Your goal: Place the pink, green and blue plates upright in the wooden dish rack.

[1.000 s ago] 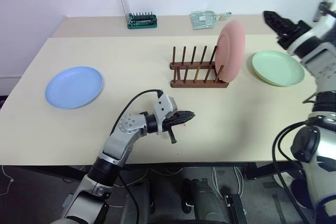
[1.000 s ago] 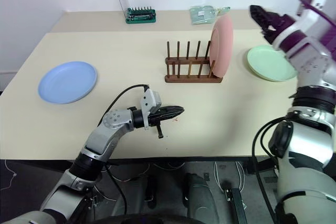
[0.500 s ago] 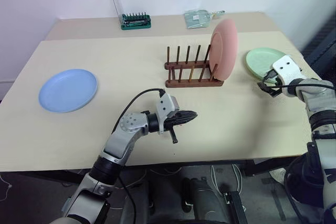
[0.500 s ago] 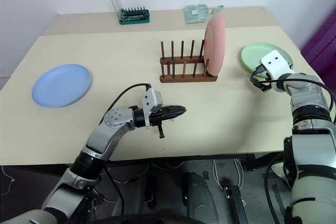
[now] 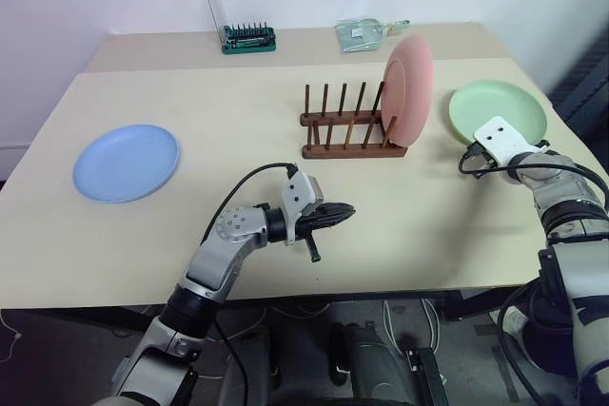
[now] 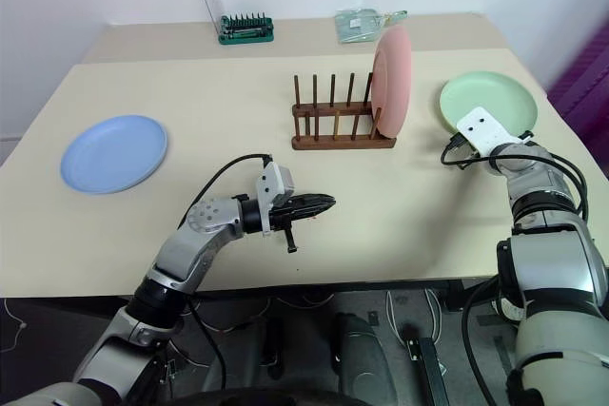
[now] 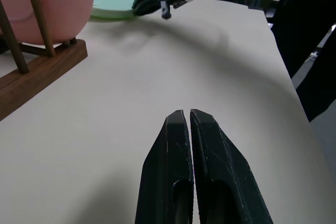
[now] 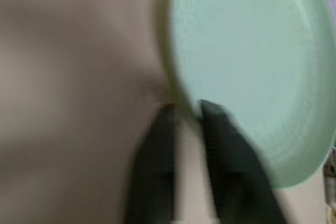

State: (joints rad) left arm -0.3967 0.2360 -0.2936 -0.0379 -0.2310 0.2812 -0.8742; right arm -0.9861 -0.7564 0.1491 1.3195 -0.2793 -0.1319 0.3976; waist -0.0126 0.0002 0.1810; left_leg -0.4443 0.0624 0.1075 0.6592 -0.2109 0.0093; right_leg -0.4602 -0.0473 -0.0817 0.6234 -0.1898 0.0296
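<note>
At the right edge of the frame, the right end effector (image 6: 457,153) sits low at the near rim of the green plate (image 5: 499,111), which lies flat on the beige worktop (image 5: 238,130). In the right wrist view its two black fingers (image 8: 157,156) straddle the plate's rim, one on the worktop side and one over the plate, drawn in on the rim. Just left of the green plate, the pink plate (image 5: 409,86) stands upright in the rightmost slot of the wooden dish rack (image 5: 354,135), in the upper middle of the frame. The blue plate (image 5: 127,161) lies flat at the left, well apart from the rack. In the lower middle, the left end effector (image 5: 339,212) hangs above the worktop's near part, pointing toward the right, its fingers (image 7: 173,145) pressed together with nothing between them.
</note>
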